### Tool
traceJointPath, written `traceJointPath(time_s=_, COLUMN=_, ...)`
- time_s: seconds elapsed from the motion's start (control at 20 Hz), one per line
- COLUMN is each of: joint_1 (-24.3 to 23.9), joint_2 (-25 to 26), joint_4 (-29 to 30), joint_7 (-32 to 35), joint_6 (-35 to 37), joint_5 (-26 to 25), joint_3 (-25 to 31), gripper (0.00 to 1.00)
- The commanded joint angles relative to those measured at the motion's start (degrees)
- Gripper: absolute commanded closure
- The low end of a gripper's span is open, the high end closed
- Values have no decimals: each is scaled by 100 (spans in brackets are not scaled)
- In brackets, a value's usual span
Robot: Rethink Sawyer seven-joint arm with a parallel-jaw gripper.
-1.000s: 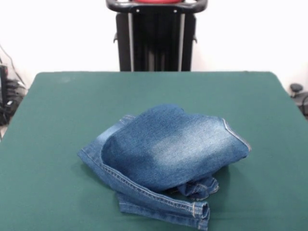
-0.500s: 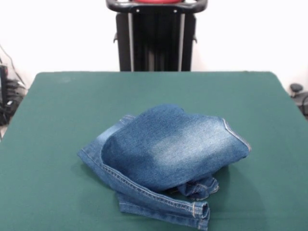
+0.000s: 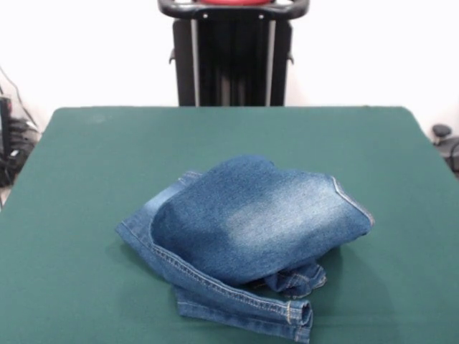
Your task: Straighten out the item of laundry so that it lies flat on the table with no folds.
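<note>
— Anything shifted just now?
— Nothing: the jeans [image 3: 247, 236] lie as before, bunched and folded mid-bench [image 3: 79, 158].
— Your claw?
— Out of sight, so I can't place them against it. Flattening is all ahead.

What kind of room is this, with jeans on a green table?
Probably a robot test room or lab. A black pedestal stands behind the green table, the wall is bare white, and cables trail at the side. The jeans lie crumpled on the table.
</note>
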Motion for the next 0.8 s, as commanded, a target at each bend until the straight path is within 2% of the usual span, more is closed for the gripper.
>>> traceJointPath(time_s=0.05, joint_1=69, joint_2=133, joint_4=1975, joint_7=481, joint_6=-1366, joint_5=34, joint_3=236, gripper=0)
traceJointPath(time_s=0.8, joint_1=-4, joint_2=167, joint_4=2721, joint_7=279, joint_6=-2651, joint_5=-67, joint_3=323, gripper=0)
